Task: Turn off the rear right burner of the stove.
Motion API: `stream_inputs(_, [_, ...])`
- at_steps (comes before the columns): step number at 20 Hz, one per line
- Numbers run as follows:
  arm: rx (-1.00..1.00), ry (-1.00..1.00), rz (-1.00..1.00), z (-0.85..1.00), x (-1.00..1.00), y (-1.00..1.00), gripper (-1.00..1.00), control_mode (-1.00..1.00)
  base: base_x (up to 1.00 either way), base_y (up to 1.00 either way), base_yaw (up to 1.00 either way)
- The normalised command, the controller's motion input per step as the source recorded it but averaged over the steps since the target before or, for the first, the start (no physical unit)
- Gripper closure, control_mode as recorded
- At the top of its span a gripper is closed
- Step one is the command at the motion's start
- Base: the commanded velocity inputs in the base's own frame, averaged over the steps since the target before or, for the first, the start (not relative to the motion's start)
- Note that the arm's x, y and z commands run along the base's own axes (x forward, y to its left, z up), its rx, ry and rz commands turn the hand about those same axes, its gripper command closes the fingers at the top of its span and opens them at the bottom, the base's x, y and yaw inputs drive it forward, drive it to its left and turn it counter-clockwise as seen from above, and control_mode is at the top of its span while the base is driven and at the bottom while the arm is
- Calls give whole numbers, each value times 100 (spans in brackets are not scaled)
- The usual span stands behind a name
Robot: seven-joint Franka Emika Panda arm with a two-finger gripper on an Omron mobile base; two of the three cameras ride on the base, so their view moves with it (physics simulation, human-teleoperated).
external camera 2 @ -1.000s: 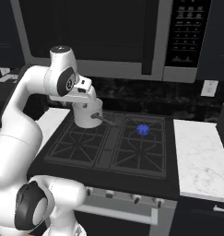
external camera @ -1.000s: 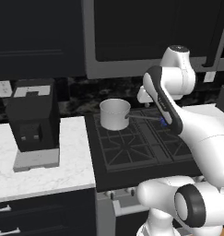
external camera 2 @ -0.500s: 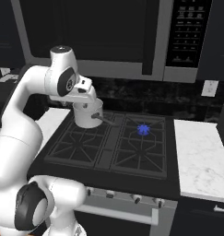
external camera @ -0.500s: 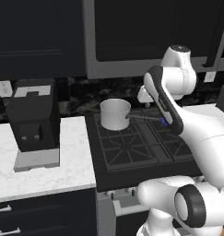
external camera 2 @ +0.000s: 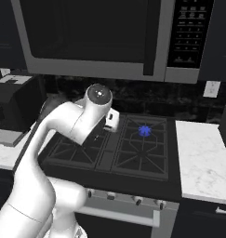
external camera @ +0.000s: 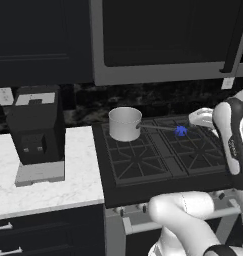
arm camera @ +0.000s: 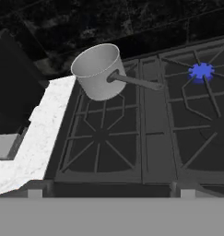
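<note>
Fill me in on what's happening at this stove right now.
A white robot arm is bent low over the stove, holding nothing. The rear right burner is lit, its blue flame showing. A steel saucepan sits on the rear left grate, handle pointing toward the flame. The knobs along the front haven't been touched yet. A black coffee machine stands on the left counter.

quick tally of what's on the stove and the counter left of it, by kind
Grate sections on the stove: 4, one being the lit rear right burner
Saucepans: 1, the steel pot on the rear left grate
Coffee machines: 1, the black one on the left counter
Total: 6
</note>
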Motion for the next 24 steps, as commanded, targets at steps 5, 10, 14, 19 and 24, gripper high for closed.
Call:
stream_inputs(5, [29,-29,0,-65,-87,-96,-100,-100,0,0,0])
stream_inputs(10, [14,-14,0,-71,-60,-65,-100,-100,0,0,0])
stream_inputs(14, [3,0,-5,-60,-36,-30,-100,-100,0,0,0])
stream_inputs(19, [0,2,-6,-61,-22,-8,-100,-100,0,0,0])
stream_inputs(24, [6,16,-15,-75,-16,-2,-100,-100,0,0,0])
